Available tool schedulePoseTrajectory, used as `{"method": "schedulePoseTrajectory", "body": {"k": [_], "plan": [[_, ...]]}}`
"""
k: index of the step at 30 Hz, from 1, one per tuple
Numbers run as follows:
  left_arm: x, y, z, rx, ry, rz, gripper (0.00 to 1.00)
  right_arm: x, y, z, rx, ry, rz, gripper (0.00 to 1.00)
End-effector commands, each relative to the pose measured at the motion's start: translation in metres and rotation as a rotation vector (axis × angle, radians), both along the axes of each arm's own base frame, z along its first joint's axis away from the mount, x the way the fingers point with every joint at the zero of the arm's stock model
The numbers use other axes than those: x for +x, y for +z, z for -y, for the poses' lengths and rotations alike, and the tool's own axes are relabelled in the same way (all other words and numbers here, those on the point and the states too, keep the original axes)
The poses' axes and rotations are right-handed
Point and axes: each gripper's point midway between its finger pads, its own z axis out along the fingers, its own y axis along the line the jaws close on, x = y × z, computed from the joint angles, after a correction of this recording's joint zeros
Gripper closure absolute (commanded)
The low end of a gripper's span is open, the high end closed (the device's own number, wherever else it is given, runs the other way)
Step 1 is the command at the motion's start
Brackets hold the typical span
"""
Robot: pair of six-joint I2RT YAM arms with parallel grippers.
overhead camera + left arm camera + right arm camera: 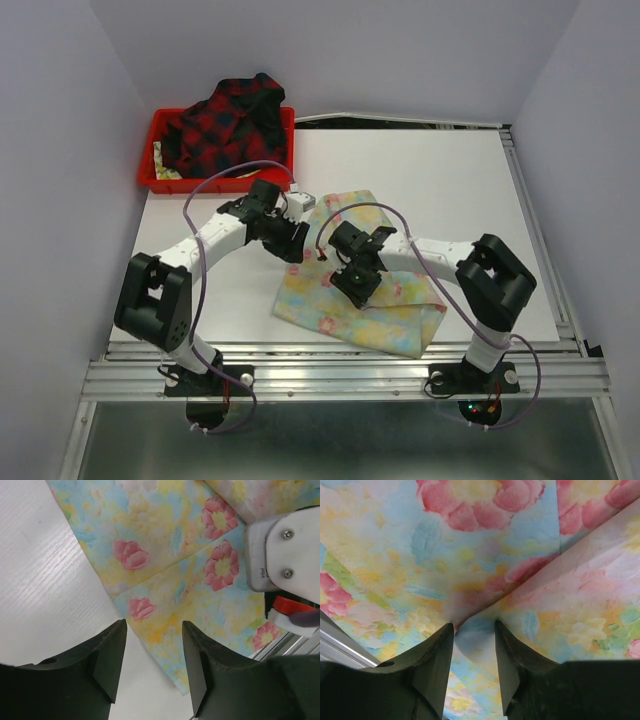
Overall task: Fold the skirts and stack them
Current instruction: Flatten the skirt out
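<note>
The floral skirt [392,312], pastel yellow and blue with pink flowers, lies partly folded on the white table, centre right. It also shows in the left wrist view [165,555] and fills the right wrist view [420,555]. My right gripper [352,283] sits over its middle, and its jaws [474,625] are closing on a raised fold of the cloth. My left gripper [293,243] hovers at the skirt's left edge, open and empty [153,626], over bare table and the cloth's edge. The red-and-black plaid skirt [225,120] lies heaped in the red tray [150,182].
The red tray stands at the back left corner, with some yellowish cloth under the plaid. The white table [430,170] ends at a metal rail along the near edge. The right wrist's white camera housing [285,545] is close beside my left gripper.
</note>
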Motion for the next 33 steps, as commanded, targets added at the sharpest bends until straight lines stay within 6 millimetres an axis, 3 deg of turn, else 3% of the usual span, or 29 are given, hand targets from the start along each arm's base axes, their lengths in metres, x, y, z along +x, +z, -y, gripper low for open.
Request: {"method": "schedulePoseTrajectory", "body": {"k": [1,5,6,7,13,14,18,21,23,25,28,30,33], "plan": [[-0.006,-0.015,0.0,-0.003,0.009,-0.049,0.4,0.011,-0.001,-0.011,0.0,-0.02,0.044,0.58],[-0.013,-0.039,-0.006,0.039,0.031,-0.113,0.46,0.019,-0.002,-0.004,-0.037,-0.042,0.088,0.81],[-0.014,-0.041,-0.007,0.043,0.029,-0.119,0.48,0.02,0.0,-0.004,-0.039,-0.047,0.096,0.94],[-0.014,-0.043,-0.007,0.048,0.029,-0.125,0.5,0.023,0.004,-0.006,-0.034,-0.049,0.106,0.98],[-0.02,-0.061,-0.018,0.112,0.047,-0.161,0.8,0.054,0.058,-0.003,-0.003,-0.06,0.274,0.99],[-0.02,-0.063,-0.02,0.12,0.048,-0.162,0.83,0.061,0.078,-0.001,0.03,-0.072,0.322,0.99],[-0.018,-0.064,-0.024,0.137,0.061,-0.154,0.97,0.094,0.115,0.038,0.049,-0.147,0.421,0.99],[-0.015,-0.057,-0.022,0.128,0.048,-0.131,0.98,0.112,0.121,0.096,0.008,-0.224,0.432,0.99],[-0.012,-0.048,-0.018,0.105,0.028,-0.105,1.0,0.116,0.119,0.121,-0.028,-0.213,0.457,0.99],[-0.01,-0.026,-0.009,0.045,-0.006,-0.046,1.0,0.113,0.111,0.146,-0.062,-0.228,0.452,0.99],[0.004,0.021,0.0,-0.007,-0.077,0.159,0.96,0.118,0.105,0.188,-0.105,-0.254,0.452,0.99],[0.01,0.038,0.005,0.029,-0.147,0.266,0.92,0.124,0.105,0.205,-0.115,-0.281,0.471,0.99],[0.008,0.035,0.016,0.101,-0.23,0.323,0.88,0.127,0.104,0.204,-0.097,-0.276,0.471,0.99]]}}
